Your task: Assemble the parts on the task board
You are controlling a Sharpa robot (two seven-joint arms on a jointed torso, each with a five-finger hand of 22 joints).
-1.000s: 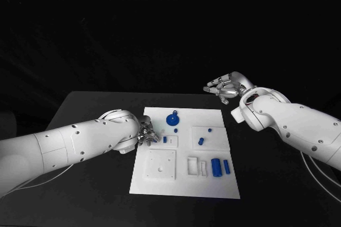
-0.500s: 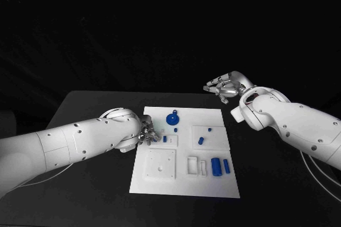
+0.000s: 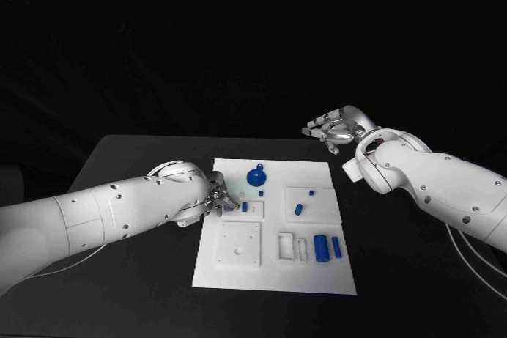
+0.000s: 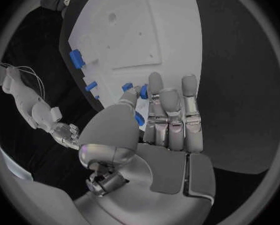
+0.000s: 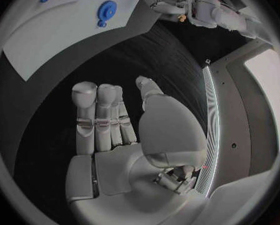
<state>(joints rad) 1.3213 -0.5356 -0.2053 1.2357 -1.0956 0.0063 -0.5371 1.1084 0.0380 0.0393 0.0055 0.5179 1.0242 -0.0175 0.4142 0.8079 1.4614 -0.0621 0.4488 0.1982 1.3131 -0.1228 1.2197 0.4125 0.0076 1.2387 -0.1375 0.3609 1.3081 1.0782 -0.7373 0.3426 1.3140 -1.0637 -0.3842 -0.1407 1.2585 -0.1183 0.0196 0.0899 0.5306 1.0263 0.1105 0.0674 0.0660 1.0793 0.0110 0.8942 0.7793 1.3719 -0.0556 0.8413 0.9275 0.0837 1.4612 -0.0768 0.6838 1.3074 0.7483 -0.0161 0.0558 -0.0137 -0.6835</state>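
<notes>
The white task board [image 3: 272, 268] lies in the middle of the table. On it are a round blue part with a knob [image 3: 257, 178], small blue pieces [image 3: 299, 210] and two blue cylinders [image 3: 320, 248] near its right side. My left hand [image 3: 219, 199] is at the board's left edge, fingers stretched over the board [image 4: 146, 30]. Its fingertips [image 4: 154, 80] sit right by a small blue piece [image 4: 143, 91]; whether it is pinched is hidden. My right hand [image 3: 334, 129] hangs raised beyond the board's far right corner, fingers partly curled, holding nothing.
White raised blocks with recesses [image 3: 239, 244] stand on the board's near half. The black table [image 3: 138, 162] runs around the board on all sides. The right wrist view shows the board [image 5: 46, 40] and the left arm [image 5: 196, 10] far off.
</notes>
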